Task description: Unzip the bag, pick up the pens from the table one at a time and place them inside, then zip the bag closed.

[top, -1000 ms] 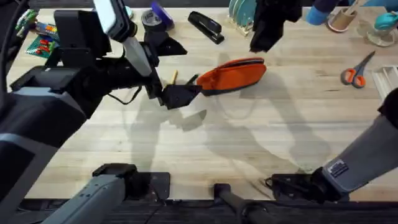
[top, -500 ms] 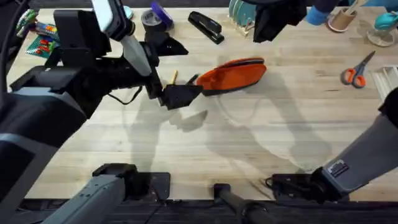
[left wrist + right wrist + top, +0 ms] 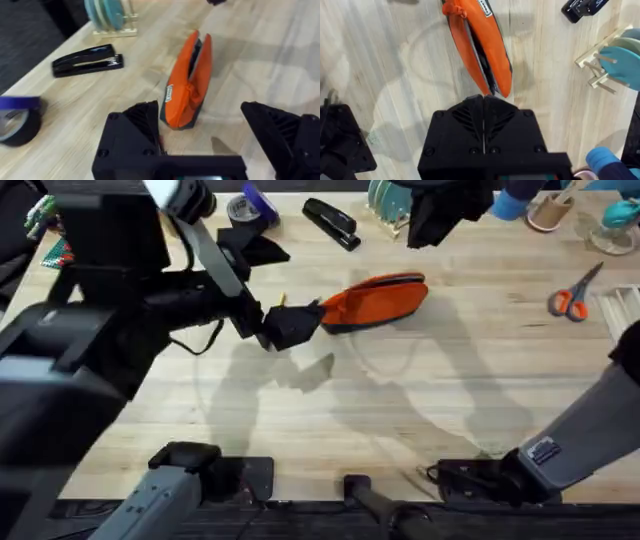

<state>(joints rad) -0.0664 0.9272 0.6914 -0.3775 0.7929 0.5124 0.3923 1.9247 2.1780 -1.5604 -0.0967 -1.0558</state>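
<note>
Saw left gripper [image 3: 290,323] at bag [image 3: 375,300] left end on table [image 3: 400,400], overhead showing its jaws; wrist view showed them spread wide, bag's open zipper between. Noted yellow pen [image 3: 280,302] mostly hidden behind gripper. Right gripper [image 3: 484,107] above bag, fingers pressed together.

Premises present as a robotics lab or test bench furnished with office supplies. Evidence: two robot arms are mounted at the lower edge of the overhead frame, over a pale plank-grain table [image 3: 420,380]. Stationery lies along the upper edge: a black stapler [image 3: 331,223], a roll of tape [image 3: 245,210], orange-handled scissors [image 3: 573,295] at upper right, and coloured markers [image 3: 62,242] at upper left. A wooden rack holding teal discs [image 3: 111,14] stands at upper centre.
</note>
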